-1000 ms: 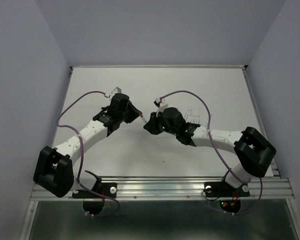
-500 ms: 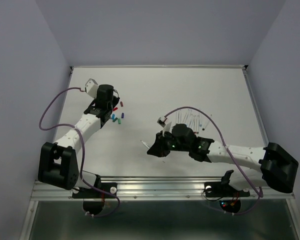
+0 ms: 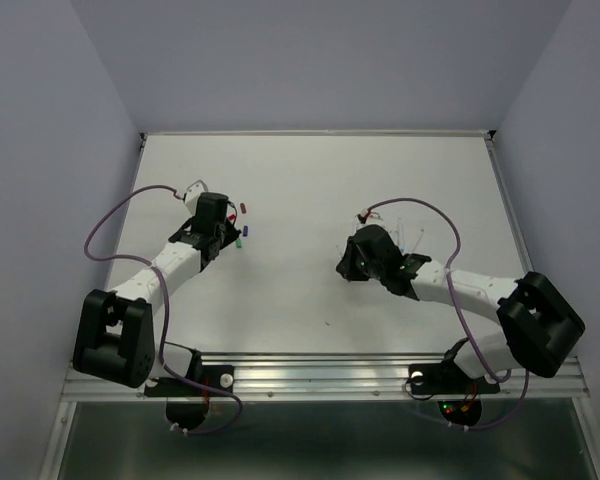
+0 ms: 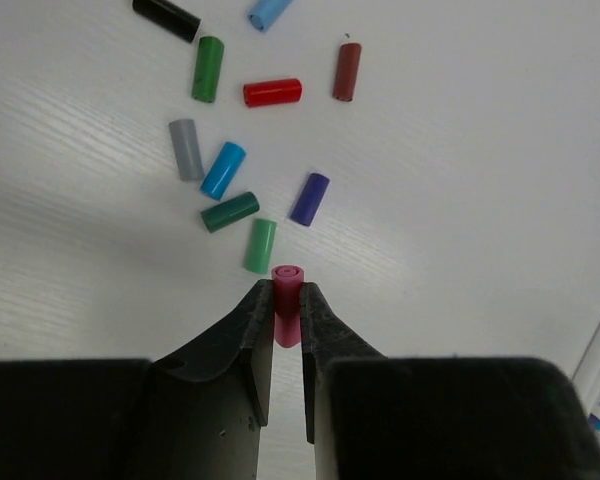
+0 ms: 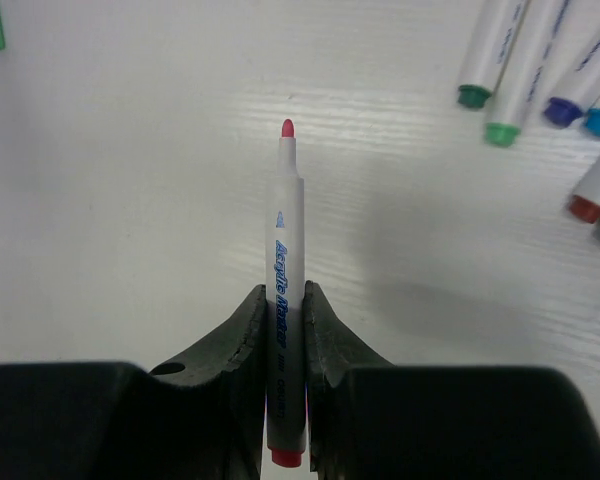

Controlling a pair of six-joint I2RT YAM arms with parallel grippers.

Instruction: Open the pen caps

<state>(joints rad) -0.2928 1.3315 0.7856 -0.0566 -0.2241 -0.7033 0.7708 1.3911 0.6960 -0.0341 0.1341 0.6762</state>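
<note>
1. Top external: the left gripper is seen among the scattered pen caps on the white surface, and the right gripper beside the pens
2. Left wrist: a pink cap is clamped between the jaws, just short of loose green, blue, grey, red and black ones
3. Right wrist: one pen, white-barrelled, uncapped and pink-tipped, is clamped between the jaws, tip pointing away

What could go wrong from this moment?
The small pink plastic cap sits at the very tips of the left tool; it may slip and roll into the light green cap ahead. The thin white marker pen in the right tool has a bare pink tip that could mark the table.
</note>
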